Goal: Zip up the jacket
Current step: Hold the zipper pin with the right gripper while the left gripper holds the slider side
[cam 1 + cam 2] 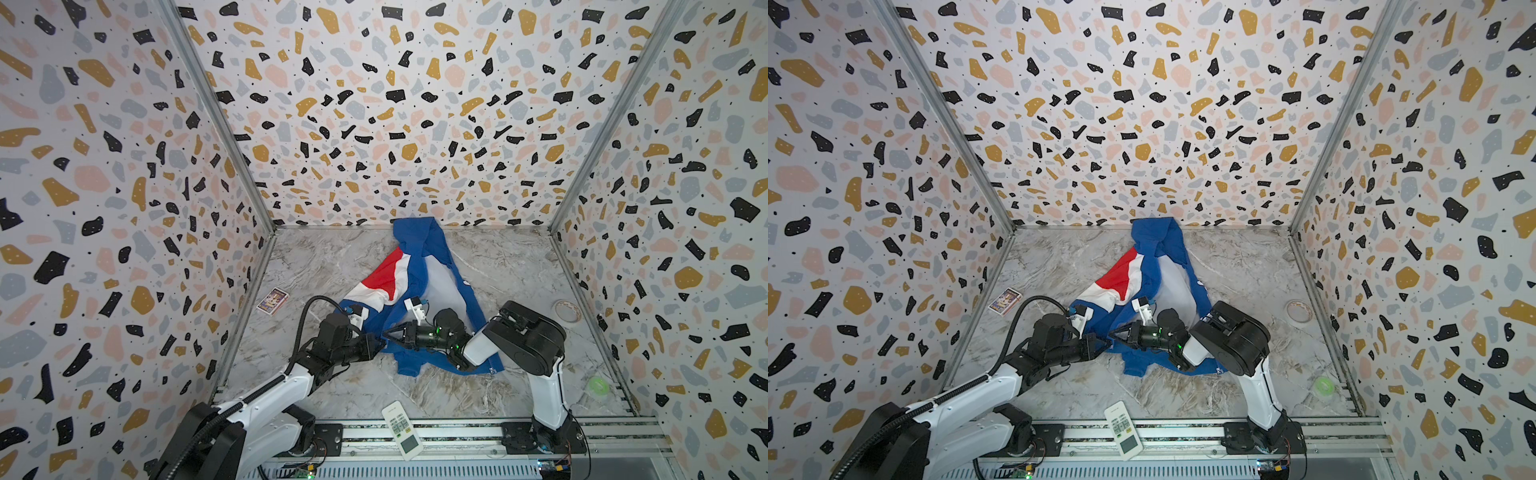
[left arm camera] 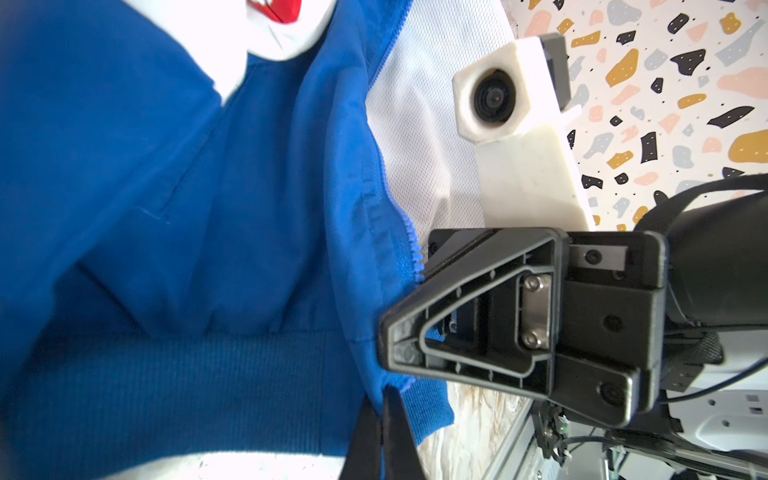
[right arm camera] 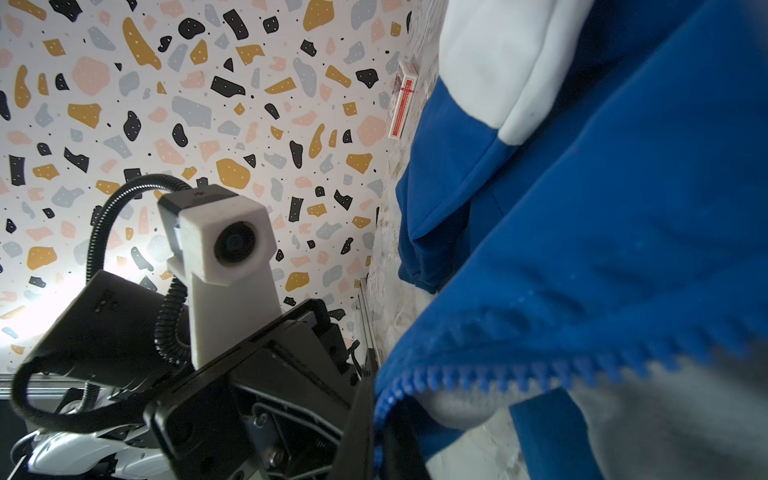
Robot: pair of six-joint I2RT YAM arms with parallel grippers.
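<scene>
**Top views:** the jacket lay unzipped on the marble table, approx mid-table. Its hood was at the back wall and its hem toward the arms. L gripper and R gripper met nearly tip to tip at the hem's front edge. The jaw gap was too small to judge from up there. Clear of the jacket were a card box by the left wall and a remote on the front rail. A tape roll and a green ring sat on the right.

**L wrist view:** L gripper was closed, fingers pressed together w/ the edge of the ribbed hem pinched btwn them. The jacket filled most of the frame. R gripper sat just beside it at the zipper teeth, w/ white mesh lining behind.

**R wrist view:** R gripper was closed too, nipping the zipper tape where the zipper teeth ran down btwn its fingers. A blue panel of the jacket hung close to the cam. The card box lay on the table past the sleeve.
</scene>
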